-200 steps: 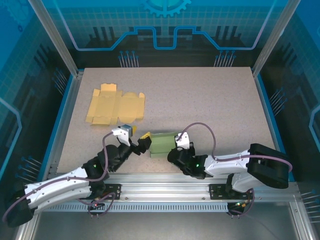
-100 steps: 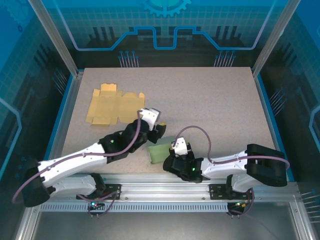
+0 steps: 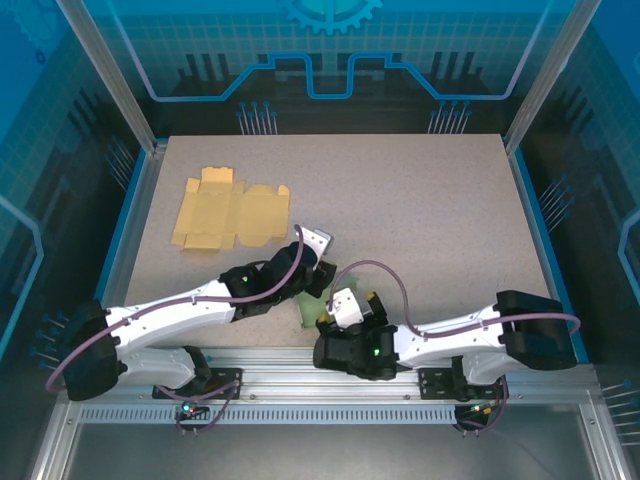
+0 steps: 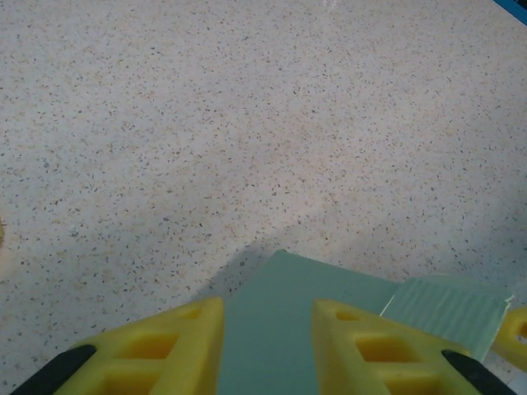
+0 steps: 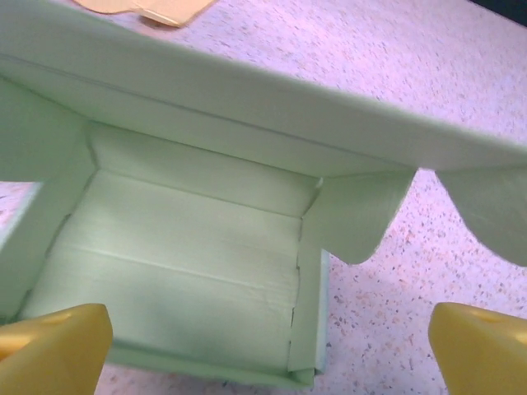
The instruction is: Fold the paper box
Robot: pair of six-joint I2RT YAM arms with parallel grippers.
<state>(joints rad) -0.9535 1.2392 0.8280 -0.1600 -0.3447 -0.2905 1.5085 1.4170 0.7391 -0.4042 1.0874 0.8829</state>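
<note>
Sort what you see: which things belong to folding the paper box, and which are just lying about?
In the job: green box, left pincer, right pincer.
Lying about: yellow card, flat and untouched.

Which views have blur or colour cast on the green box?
Top external: sharp, blue enclosure light, green box mostly hidden between the arms. Left wrist: table speckle crisp, soft shadow beside the green box's edge, left pincer slightly soft. Right wrist: pink-violet cast on the table, green box interior washed pale, right pincer blurred at the bottom corners.
</note>
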